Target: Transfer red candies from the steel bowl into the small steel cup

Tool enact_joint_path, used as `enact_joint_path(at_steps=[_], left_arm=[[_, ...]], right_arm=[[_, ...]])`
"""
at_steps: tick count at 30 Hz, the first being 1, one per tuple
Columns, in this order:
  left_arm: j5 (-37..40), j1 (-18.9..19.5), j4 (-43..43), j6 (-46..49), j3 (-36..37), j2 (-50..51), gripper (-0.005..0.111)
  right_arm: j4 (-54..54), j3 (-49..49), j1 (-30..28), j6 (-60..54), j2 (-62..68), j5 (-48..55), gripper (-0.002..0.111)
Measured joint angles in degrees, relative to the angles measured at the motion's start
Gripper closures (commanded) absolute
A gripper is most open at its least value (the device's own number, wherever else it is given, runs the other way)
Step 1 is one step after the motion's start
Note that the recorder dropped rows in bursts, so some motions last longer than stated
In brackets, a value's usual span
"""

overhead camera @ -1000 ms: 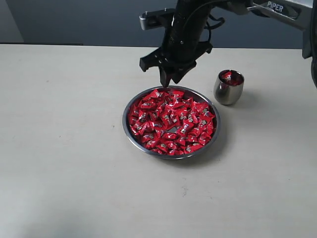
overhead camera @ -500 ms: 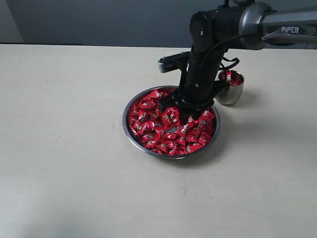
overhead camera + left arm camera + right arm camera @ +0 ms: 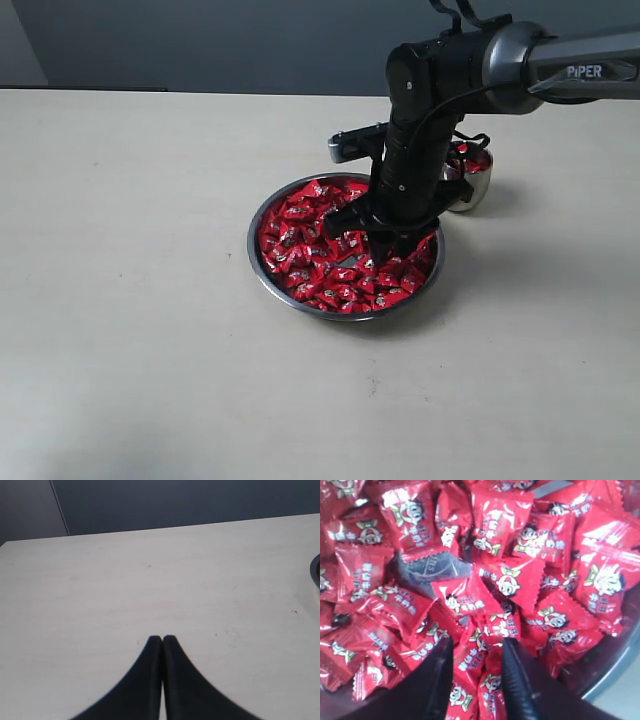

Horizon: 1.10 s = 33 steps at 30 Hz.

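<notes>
Down low, right arm's black fingers (image 3: 436, 680) spread apart among shiny red wrapped candies (image 3: 300, 235) in wide round steel bowl (image 3: 254, 258), one candy in the gap, small round steel cup (image 3: 476, 190) just beside the bowl, left arm's black fingers (image 3: 150, 670) pressed together above pale counter (image 3: 150, 555), holding nothing.

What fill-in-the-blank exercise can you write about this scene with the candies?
1. The candies in the bowl have ____ wrappers.
2. The fingers of the right gripper stand ____, with a candy between them.
3. The left gripper is ____ above the table.
4. The cup holds at least one ____.

Missing words: red; open; shut; candy
</notes>
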Motion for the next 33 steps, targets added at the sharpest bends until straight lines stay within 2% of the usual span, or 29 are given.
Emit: enact_joint_path(at_steps=[17,27,33], left_arm=[[0.0,0.0,0.0,0.0,0.0,0.0,0.106],[0.0,0.0,0.0,0.0,0.0,0.0,0.106],[0.0,0.0,0.0,0.0,0.0,0.0,0.106]], right_arm=[[8.1,0.0,0.0,1.6,0.0,-4.6,0.076],[9.6,0.1,2.0,22.8,0.0,-5.5,0.076],[1.1,0.1,5.4,37.7,0.0,-4.5,0.076]])
